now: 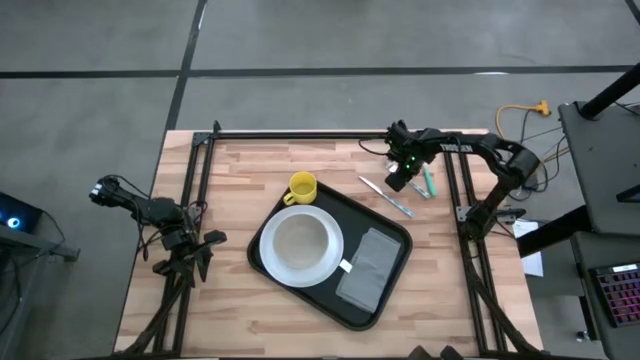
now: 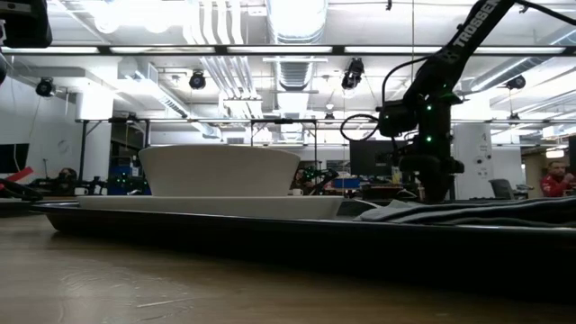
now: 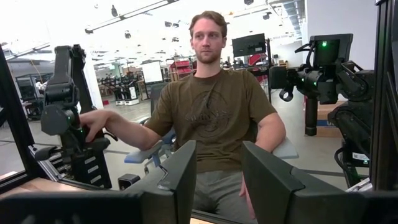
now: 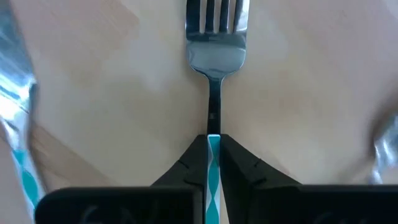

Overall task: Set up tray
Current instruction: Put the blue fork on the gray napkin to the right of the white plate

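Dark jointed arms — green LEDs

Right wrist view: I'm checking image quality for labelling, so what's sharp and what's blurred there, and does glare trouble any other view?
Right wrist view: the fork held in the right gripper is fairly sharp; the utensils at both edges are smeared. Low view: bright ceiling lights wash out the top, and the tray reads as a dark band. Left wrist view: background overexposed.

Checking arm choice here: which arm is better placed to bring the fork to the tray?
The right. Its gripper is shut on the fork beside the tray, while the left gripper sits open at the table's far-left edge.
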